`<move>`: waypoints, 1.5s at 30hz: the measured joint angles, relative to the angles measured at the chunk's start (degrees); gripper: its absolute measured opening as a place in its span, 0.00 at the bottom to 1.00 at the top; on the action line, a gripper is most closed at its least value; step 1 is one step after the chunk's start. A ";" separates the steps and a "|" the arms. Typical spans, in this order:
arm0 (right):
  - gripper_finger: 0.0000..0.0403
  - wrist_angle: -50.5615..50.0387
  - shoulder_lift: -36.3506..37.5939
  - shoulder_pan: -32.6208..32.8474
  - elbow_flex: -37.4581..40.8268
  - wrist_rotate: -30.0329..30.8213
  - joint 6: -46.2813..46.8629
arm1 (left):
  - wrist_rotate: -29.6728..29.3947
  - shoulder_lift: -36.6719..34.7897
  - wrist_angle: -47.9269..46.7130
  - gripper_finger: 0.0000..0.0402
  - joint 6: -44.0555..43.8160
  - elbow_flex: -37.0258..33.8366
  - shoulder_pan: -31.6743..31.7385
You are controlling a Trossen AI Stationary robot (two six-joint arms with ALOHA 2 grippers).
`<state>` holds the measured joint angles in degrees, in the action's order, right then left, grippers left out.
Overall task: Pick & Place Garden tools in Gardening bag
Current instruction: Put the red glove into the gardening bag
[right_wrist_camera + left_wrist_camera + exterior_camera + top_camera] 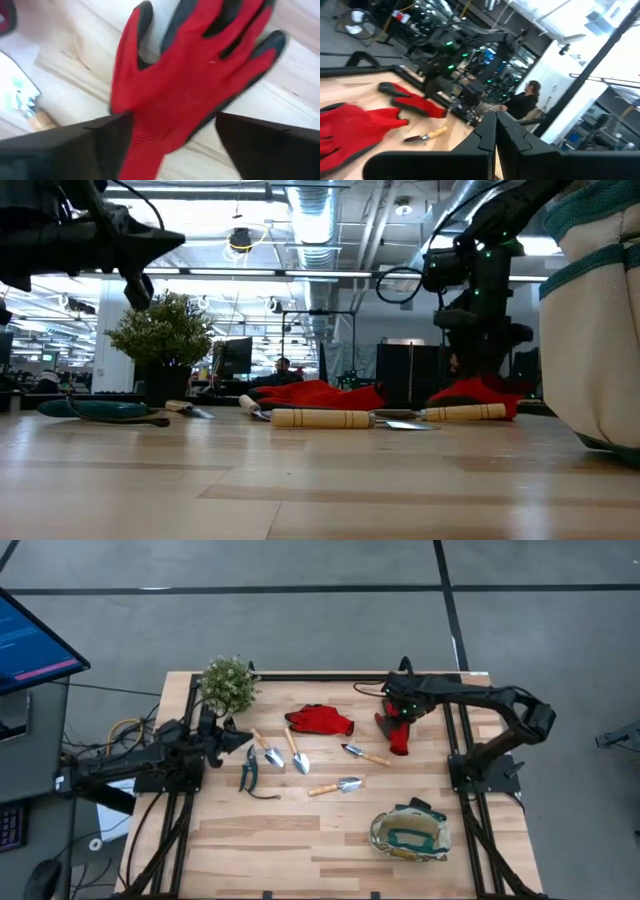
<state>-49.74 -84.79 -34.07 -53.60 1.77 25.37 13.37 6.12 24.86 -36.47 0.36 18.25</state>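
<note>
no legible text or labels

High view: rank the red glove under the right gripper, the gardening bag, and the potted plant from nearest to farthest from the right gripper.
Measured from the right gripper, at the table's far right side:
1. The red glove, directly beneath it, between its open fingers.
2. The gardening bag, at the near right edge of the table.
3. The potted plant, at the far left corner, beside the left arm.

Gardening bag [600, 310] cut by frame edge
</note>
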 joint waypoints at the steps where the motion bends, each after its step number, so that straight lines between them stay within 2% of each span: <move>1: 0.74 0.03 0.14 -0.27 0.00 0.02 0.91 | 0.02 -0.21 -0.87 0.01 0.00 0.00 0.47; 4: 0.84 1.82 0.15 -1.01 1.12 0.19 4.26 | 0.28 -0.21 -1.03 0.01 -0.52 0.00 1.22; 9: 0.91 9.68 -0.33 -1.04 5.03 -0.33 10.38 | 0.85 -0.21 -0.91 0.02 -1.53 0.00 1.26; 15: 0.92 11.49 -0.33 -1.42 7.38 -0.25 14.64 | 0.85 -0.19 -0.87 0.01 -1.53 0.00 1.28; 21: 0.92 21.99 -1.24 -0.29 10.57 -1.15 20.52 | 0.85 -0.19 -0.87 0.02 -1.69 0.00 1.28; 34: 0.92 20.34 -8.99 1.97 8.44 2.84 25.30 | 0.85 -0.10 -0.83 0.02 -2.84 0.00 1.28; 39: 0.83 18.76 -9.22 1.53 7.14 3.93 25.49 | 0.85 -0.10 -0.83 0.01 -2.85 0.00 1.28; 45: 0.55 17.79 -9.27 1.42 7.26 4.57 23.84 | 0.85 -0.10 -0.81 0.02 -3.14 0.00 1.28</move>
<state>-31.94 -94.06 -32.64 -46.35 6.34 49.21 14.22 6.02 24.05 -39.61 0.36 19.53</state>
